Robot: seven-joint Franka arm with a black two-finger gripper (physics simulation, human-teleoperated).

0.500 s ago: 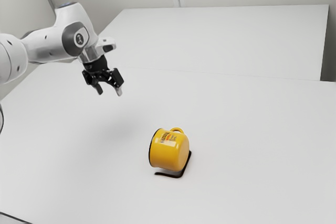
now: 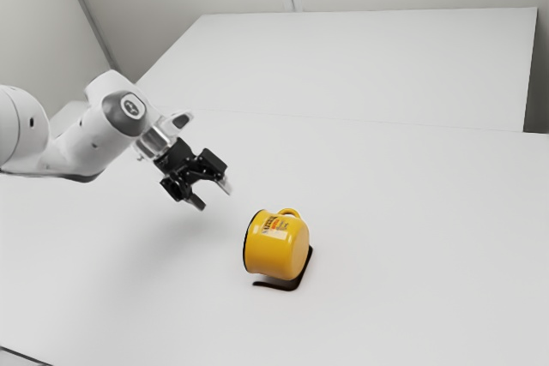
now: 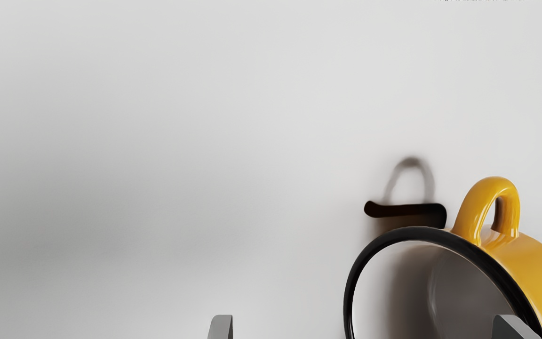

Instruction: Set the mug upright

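Fingers (image 2: pixel 197 202) lower, nearer the sideways mug (image 2: pixel 276 253), its mouth toward them.

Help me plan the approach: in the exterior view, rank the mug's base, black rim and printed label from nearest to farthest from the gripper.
1. Black rim, on the gripper's side.
2. Printed label, mid-body.
3. Base, at the far end.

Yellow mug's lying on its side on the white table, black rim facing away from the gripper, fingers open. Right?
No, the rim direction is wrong: the wrist view shows the black rim facing the gripper, interior visible. The rest stands: yellow mug on its side on the white table, fingers open.
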